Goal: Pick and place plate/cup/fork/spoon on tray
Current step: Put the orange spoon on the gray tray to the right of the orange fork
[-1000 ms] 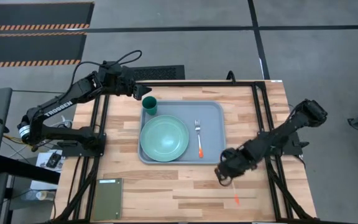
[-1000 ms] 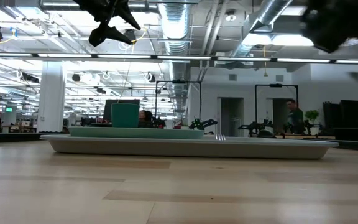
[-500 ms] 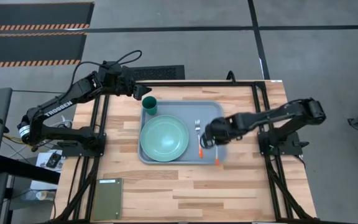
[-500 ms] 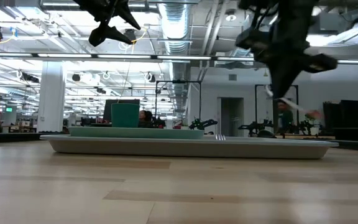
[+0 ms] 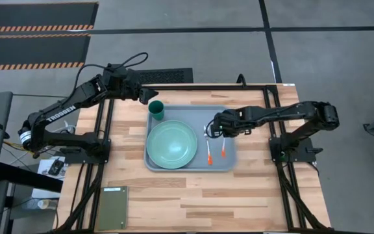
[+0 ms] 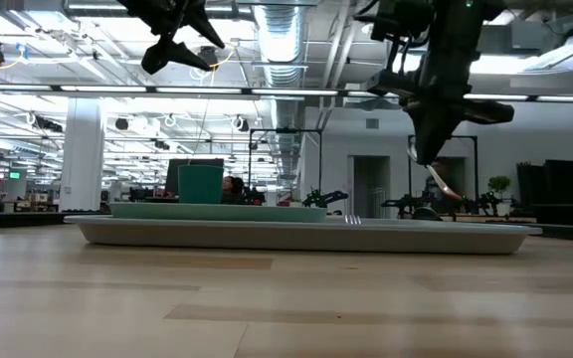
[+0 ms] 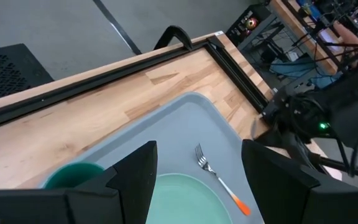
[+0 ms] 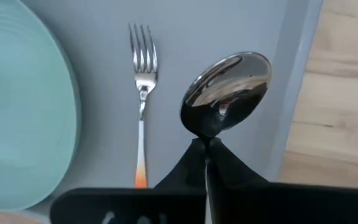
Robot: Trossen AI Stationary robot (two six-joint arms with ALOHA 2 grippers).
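The light blue-grey tray [image 5: 227,114] lies mid-table. On it rest the mint-green plate [image 5: 171,144], the dark teal cup [image 5: 156,110] at its far left corner, and the fork [image 5: 208,144] with its orange handle toward the near edge. My right gripper [image 5: 215,128] is over the tray's right part, beside the fork, shut on the spoon [image 8: 227,87], whose orange handle end [image 5: 223,153] points toward the near edge. My left gripper [image 5: 149,97] hangs open and empty above the cup; it also shows in the low view [image 6: 172,45]. My right gripper pinches the spoon's thin neck [image 8: 206,144] just behind the bowl between its two fingers, coming from the table's right and slanting down. The silver bowl [image 8: 229,84] sticks out past the fingertips. The spoon [image 6: 440,179] hangs tilted, lifted clear above the tray.
A flat olive-green rectangle [image 5: 113,208] lies at the table's near left corner. Bare wood lies near and right of the tray. Black frame rails [image 5: 274,123] run along the table's sides. People and machines show in the room beyond the table.
My right gripper has carried the spoon from above the table's near right part toward the far edge and left, over the tray's right side beside the fork. The spoon has stayed in its hold, clear of the table. The left arm has kept still.
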